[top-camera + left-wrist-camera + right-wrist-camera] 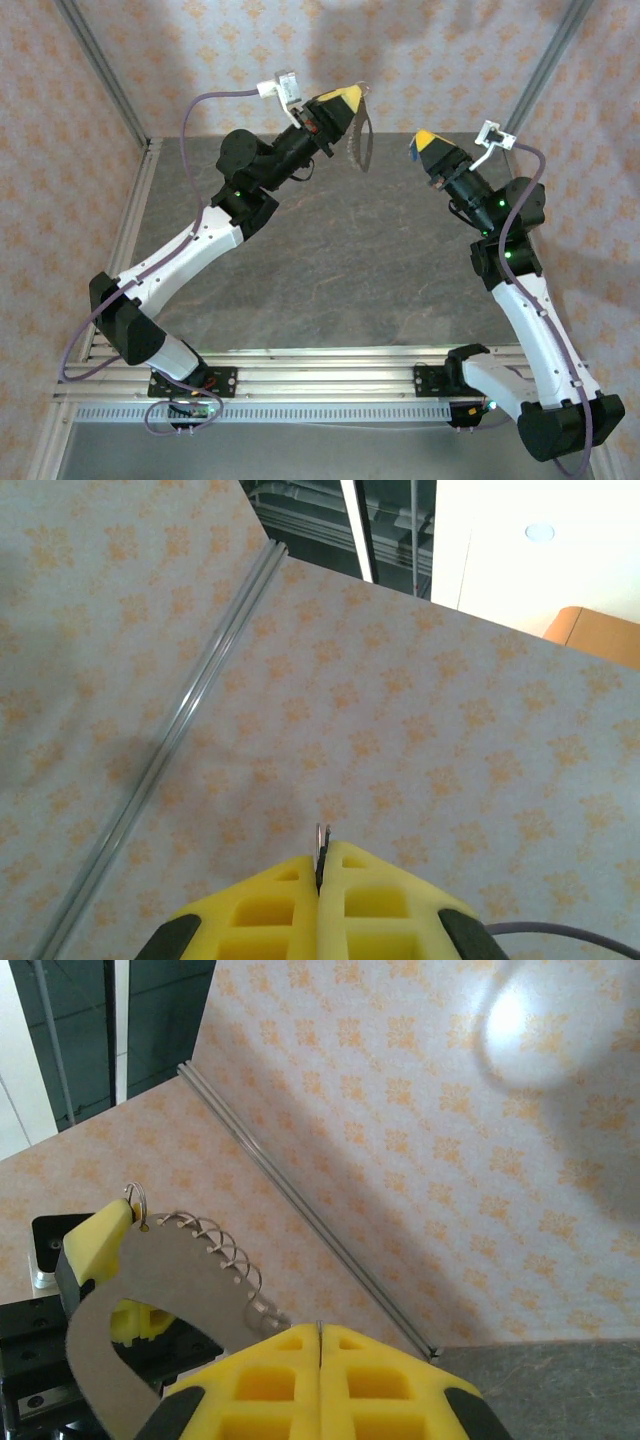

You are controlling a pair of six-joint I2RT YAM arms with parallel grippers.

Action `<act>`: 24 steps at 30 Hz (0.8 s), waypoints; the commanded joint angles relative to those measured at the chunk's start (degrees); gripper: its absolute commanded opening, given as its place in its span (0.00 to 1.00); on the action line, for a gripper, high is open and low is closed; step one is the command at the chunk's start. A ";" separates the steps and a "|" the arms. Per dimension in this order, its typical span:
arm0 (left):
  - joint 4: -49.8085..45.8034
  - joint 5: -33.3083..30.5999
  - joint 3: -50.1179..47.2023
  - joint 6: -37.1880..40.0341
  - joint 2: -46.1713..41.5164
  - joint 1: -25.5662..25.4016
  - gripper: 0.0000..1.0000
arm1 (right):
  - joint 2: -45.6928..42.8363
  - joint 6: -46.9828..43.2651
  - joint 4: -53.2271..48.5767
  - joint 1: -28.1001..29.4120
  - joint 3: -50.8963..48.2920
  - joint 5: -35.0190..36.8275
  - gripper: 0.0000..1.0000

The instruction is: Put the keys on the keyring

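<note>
Thin grey-tan oval keyring [352,148] hangs mid-air, long axis approx. vertical, clamped in shut left jaws; right jaws, apparently pinched on tiny blue-headed key [411,150], sit near, to its right.

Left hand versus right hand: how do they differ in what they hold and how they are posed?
The left hand pinches the keyring, which dangles below it; the right hand shows just a speck of blue at its tip, apparently the key. The left hand sits farther back, by the wall, pointing right; the right hand is nearer, pointing left toward it. Both are shut, yellow-fingered and raised off the table.
</note>
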 commanded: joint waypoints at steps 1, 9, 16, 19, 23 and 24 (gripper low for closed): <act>4.49 -0.85 1.29 -2.67 0.36 -0.76 0.00 | -1.11 -1.19 2.32 0.38 1.11 0.54 0.00; 4.72 2.64 2.34 -1.41 1.15 -0.72 0.00 | -0.93 -1.46 1.71 0.35 1.13 0.89 0.00; -4.32 12.18 4.00 15.87 0.65 -1.06 0.00 | -0.76 -2.14 0.56 0.39 1.07 1.09 0.00; -11.77 11.53 3.88 26.50 -1.07 -1.33 0.00 | -1.02 -2.76 -0.56 0.36 1.22 1.18 0.00; -17.63 9.84 3.77 35.61 -2.81 -1.42 0.00 | -1.37 -3.04 -1.38 0.39 0.97 1.26 0.00; -18.77 9.70 3.87 37.10 -3.08 -1.42 0.00 | -1.45 -2.94 -1.46 0.41 0.81 1.35 0.00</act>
